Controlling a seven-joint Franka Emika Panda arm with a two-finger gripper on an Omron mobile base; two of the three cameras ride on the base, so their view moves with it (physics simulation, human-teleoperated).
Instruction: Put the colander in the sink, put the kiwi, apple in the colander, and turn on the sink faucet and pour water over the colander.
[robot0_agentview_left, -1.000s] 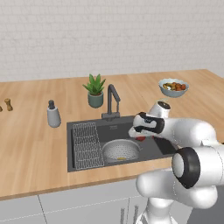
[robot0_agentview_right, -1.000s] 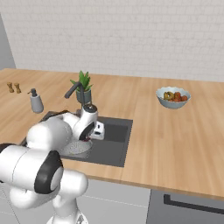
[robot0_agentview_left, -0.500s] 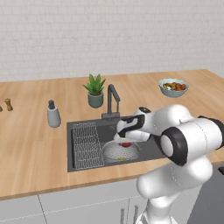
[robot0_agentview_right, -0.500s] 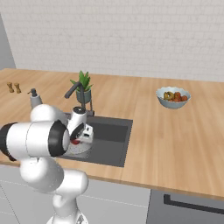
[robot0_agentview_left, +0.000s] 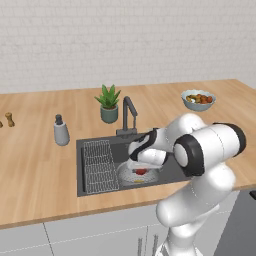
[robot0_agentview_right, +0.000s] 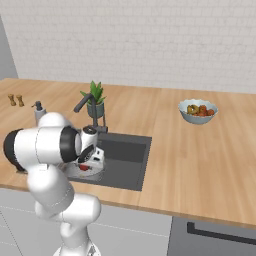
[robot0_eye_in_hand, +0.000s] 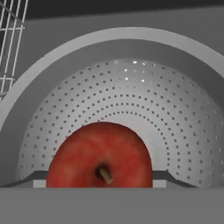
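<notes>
Down in the sink (robot0_agentview_left: 95, 175) your hand (robot0_agentview_left: 141, 172) grips the apple (robot0_eye_in_hand: 99, 155) over the colander (robot0_eye_in_hand: 131, 87); glossy, hard, slippery, so release low.

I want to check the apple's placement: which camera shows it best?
The hand view: the apple appears large, stem visible, inside the colander. The left base view shows it as a small red spot under the gripper; the right base view shows a sliver.
</notes>
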